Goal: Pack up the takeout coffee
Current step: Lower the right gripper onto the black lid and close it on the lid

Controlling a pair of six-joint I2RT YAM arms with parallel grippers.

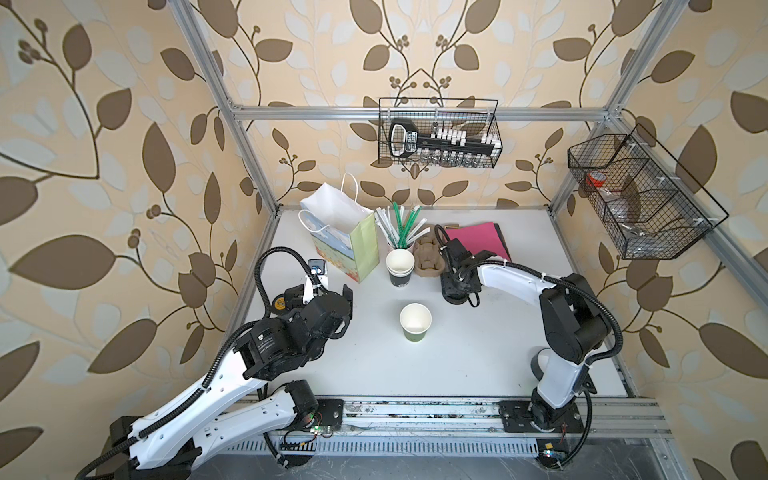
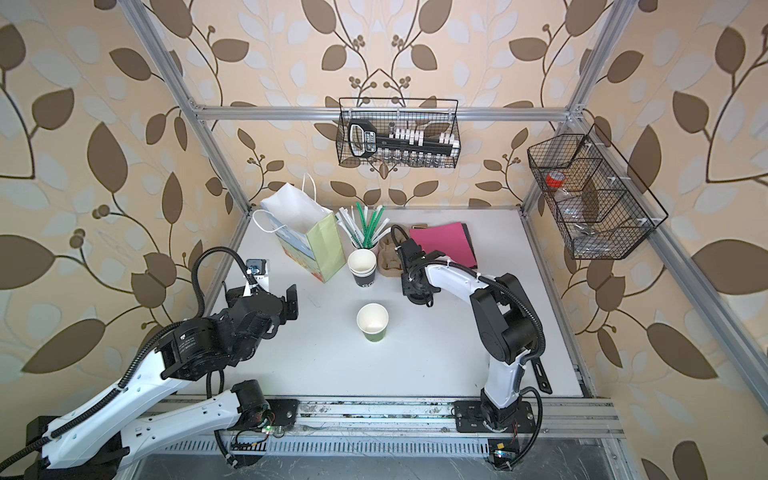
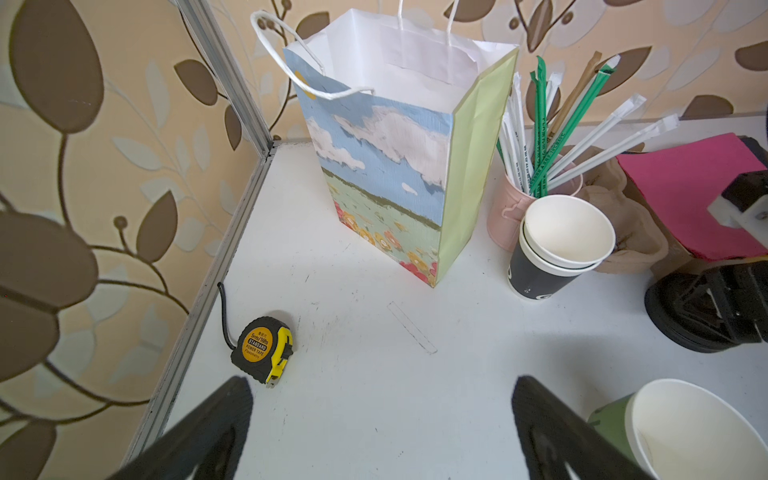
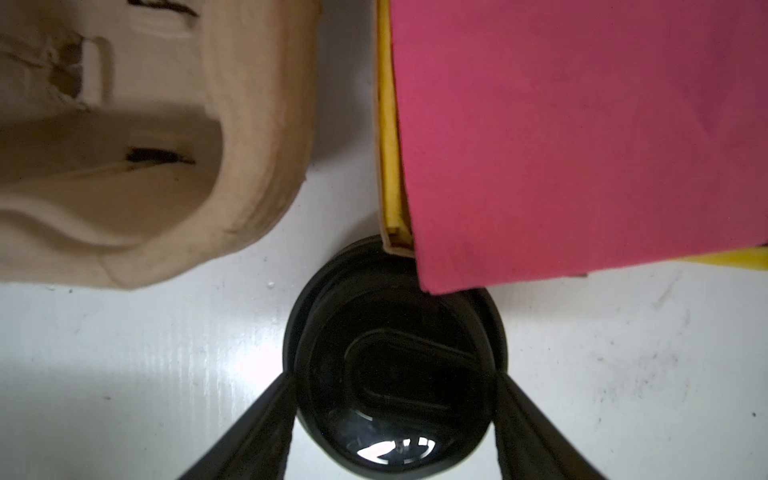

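Right wrist view showed right fingers (image 4: 257, 428) flanking a black lid (image 4: 395, 374), grip unclear, left fingers (image 3: 208, 436) spread empty; lifting might drag the overlapping pink paper (image 4: 561, 145).

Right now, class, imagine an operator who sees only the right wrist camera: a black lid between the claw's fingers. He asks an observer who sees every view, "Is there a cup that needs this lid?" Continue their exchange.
Observer: Yes. A green cup stands upright in the middle of the table, open, with no lid on it.
Operator: Where is the bag?
Observer: The paper bag stands at the back left of the table, mouth open.
Operator: Is the other arm busy?
Observer: No. The left claw is open and holds nothing.
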